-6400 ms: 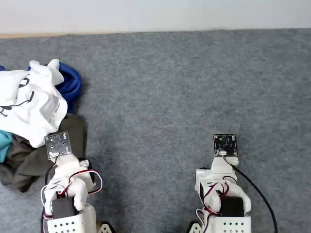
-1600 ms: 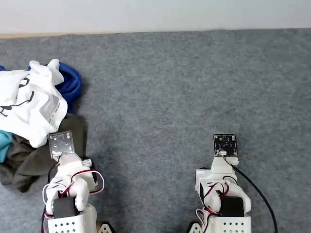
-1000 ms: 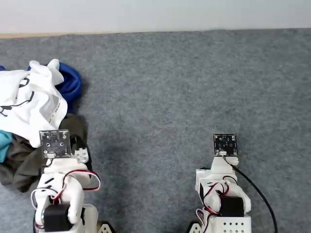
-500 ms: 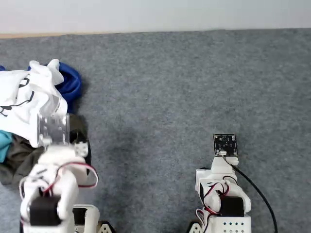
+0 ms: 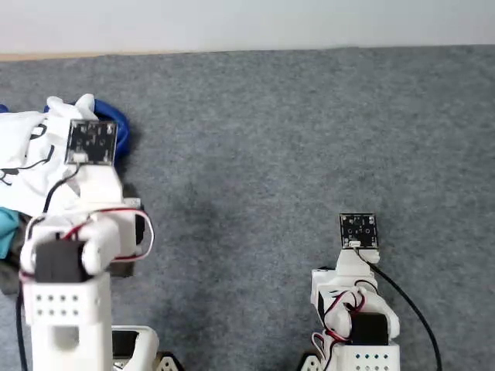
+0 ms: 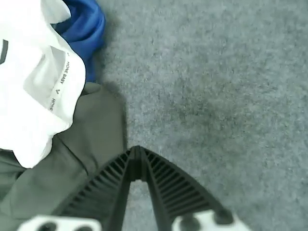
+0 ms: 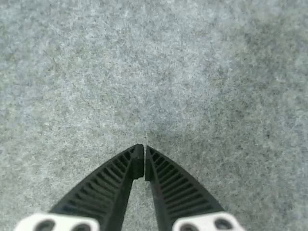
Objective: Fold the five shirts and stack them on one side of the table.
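Several shirts (image 5: 31,166) lie heaped just beside the left gripper (image 6: 139,153), which is closed and empty (the right gripper (image 7: 144,150) also); better to open it wide before descending on the white shirt (image 6: 29,82).

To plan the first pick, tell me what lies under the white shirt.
A blue shirt, an olive shirt and a teal garment stick out from under the white shirt. Whatever else lies beneath it is covered.

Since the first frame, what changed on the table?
The left arm lifted and swung forward over the shirt pile; its gripper is shut, holding nothing. The right arm and the shirt pile stayed put.
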Controlling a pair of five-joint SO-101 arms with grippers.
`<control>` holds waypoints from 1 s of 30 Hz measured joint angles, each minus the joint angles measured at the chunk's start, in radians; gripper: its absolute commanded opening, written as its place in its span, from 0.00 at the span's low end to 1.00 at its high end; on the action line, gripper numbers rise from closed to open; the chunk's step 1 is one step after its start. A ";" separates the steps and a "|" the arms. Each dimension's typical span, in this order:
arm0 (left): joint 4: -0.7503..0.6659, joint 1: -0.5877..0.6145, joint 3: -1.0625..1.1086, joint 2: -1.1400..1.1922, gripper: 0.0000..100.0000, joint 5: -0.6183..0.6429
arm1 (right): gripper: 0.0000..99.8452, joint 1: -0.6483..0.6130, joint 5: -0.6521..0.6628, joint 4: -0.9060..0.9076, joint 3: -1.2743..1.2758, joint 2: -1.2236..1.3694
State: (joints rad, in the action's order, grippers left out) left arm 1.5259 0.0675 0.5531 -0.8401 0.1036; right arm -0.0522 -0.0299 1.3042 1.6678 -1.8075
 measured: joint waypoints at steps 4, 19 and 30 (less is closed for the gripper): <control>0.003 0.000 -0.009 0.112 0.00 0.000 | 0.01 0.000 0.000 0.000 0.000 0.000; 0.003 0.043 -0.011 0.276 0.00 -0.023 | 0.01 0.176 0.155 -0.029 -0.121 0.000; 0.023 0.293 -0.011 0.353 0.00 -0.284 | 0.01 0.204 0.206 0.074 -0.443 0.095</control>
State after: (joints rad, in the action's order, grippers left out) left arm 1.5489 0.3606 0.5424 -0.4872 -0.1803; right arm 0.1519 0.1757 1.3779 1.2244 -1.7123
